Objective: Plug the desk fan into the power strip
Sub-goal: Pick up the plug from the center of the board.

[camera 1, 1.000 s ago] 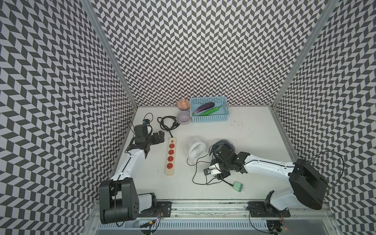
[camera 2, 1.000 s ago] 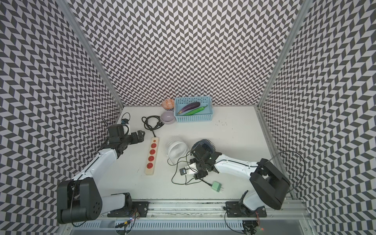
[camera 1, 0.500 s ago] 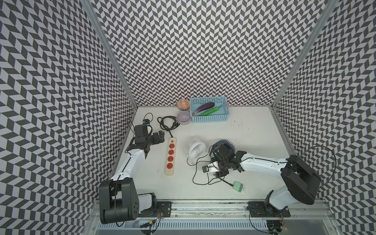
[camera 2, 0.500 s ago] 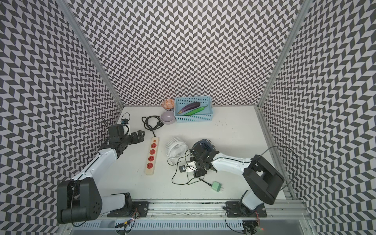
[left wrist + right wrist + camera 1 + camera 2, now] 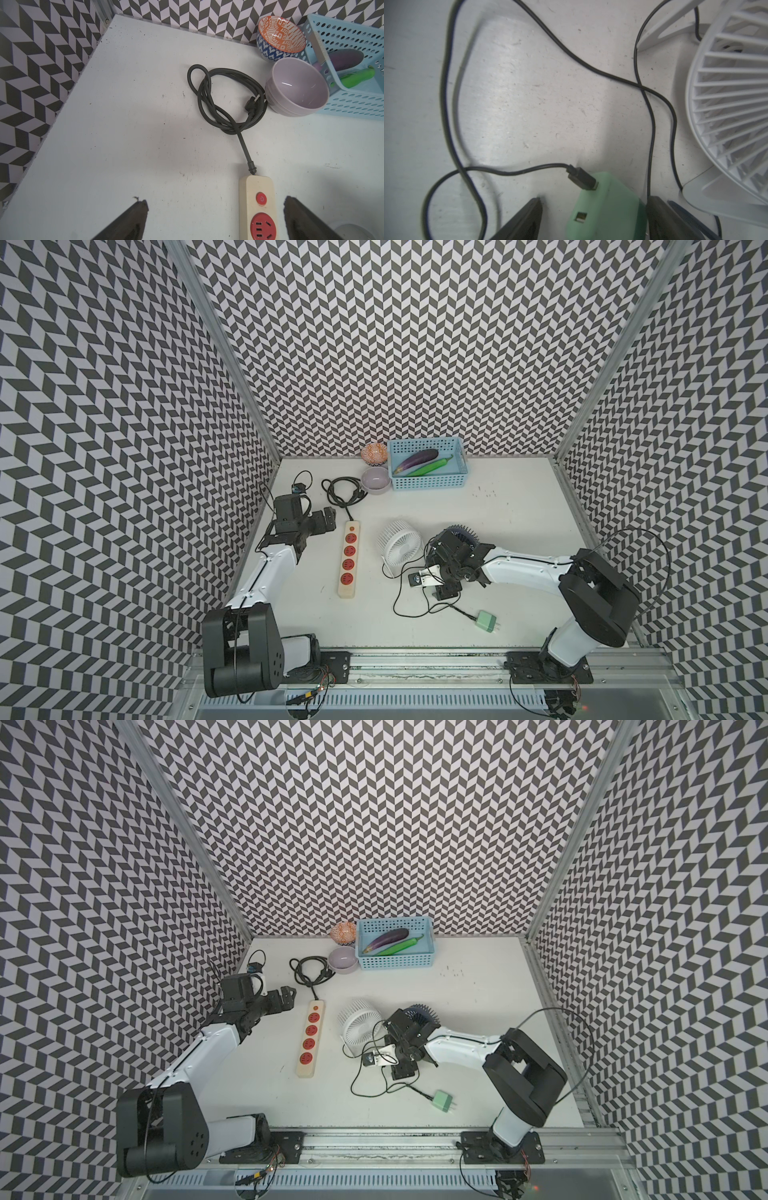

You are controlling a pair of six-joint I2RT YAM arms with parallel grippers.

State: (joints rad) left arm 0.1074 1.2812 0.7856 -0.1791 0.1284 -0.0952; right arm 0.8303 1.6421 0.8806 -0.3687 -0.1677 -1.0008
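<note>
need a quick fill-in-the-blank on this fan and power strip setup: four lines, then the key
1. The power strip has ___ red sockets, all empty.
2. The cable plugged into the green adapter is ___.
3. The eggplant lies in the ___ basket.
4. The left gripper and the right gripper both have their jaws ___.

Missing words: four; black; blue; open

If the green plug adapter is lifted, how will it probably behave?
The green adapter looks like a rigid block, so it should keep its shape when gripped. Its smooth, rounded sides may slip a little. The thin black cable plugged into it lies in loose loops, so it is probably floppy and will trail behind.
</note>
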